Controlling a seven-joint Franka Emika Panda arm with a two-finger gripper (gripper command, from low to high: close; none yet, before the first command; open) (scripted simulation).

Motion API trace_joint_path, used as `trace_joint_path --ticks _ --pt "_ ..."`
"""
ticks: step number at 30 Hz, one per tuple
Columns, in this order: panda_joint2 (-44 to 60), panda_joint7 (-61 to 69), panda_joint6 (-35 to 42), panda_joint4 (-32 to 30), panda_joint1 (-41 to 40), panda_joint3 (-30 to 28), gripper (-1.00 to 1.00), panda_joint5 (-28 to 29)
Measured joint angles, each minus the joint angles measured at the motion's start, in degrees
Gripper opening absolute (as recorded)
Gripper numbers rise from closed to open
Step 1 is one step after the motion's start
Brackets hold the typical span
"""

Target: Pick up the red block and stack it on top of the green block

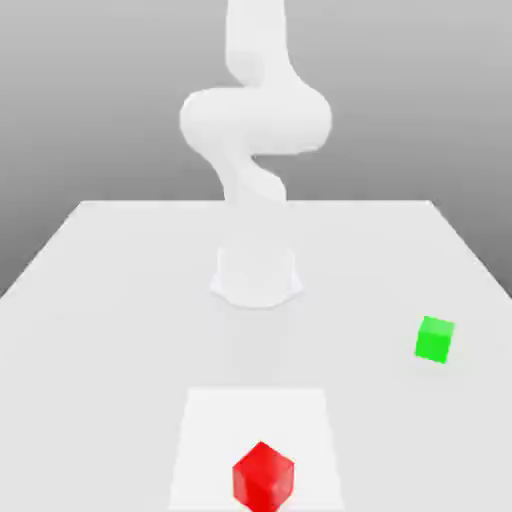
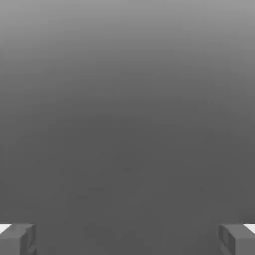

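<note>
And we're looking across a broad, pale tabletop (image 1: 130, 320), its far edge running straight and its sides spreading wider towards the camera. Behind it, a plain grey backdrop (image 1: 70, 110), darker down by the table and lighter up top, and the hand view is looking into smooth grey too, pale at one side and deepening across the frame

Nearer the camera there's a brighter white rectangular patch (image 1: 215, 430) on the surface, and right there on its near part sits the red block (image 1: 263, 478), glossy, turned with a corner towards us. Over to the exterior view's right, well apart from it and farther back, the green block (image 1: 434, 340) sits on the tabletop, slightly rotated

Now the Franka Emika Panda arm (image 1: 256, 120), all white: round base (image 1: 256, 278) planted on the table, the lower column rising, a bulky horizontal joint section spreading to both sides, then the upper part climbing out through the top of the picture

To the hand view, and the gripper (image 2: 127, 240) stands wide open, dark fingers (image 2: 238, 240) far apart at opposite sides, nothing between them, so both blocks are free of its grasp
</note>
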State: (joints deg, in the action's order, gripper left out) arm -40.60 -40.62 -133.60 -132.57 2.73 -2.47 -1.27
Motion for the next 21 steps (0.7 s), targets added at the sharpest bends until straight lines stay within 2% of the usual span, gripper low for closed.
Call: trace_joint_path --ticks 10,16,21 --pt "21.27 21.85 -7.28 -3.18 8.87 -7.97 0.0 -6.24" --pt "33.79 34.38 -11.57 -5.05 11.18 -9.59 0.0 -9.42" --pt "43.73 42.87 -15.45 -6.72 11.68 -9.48 0.0 -9.33"
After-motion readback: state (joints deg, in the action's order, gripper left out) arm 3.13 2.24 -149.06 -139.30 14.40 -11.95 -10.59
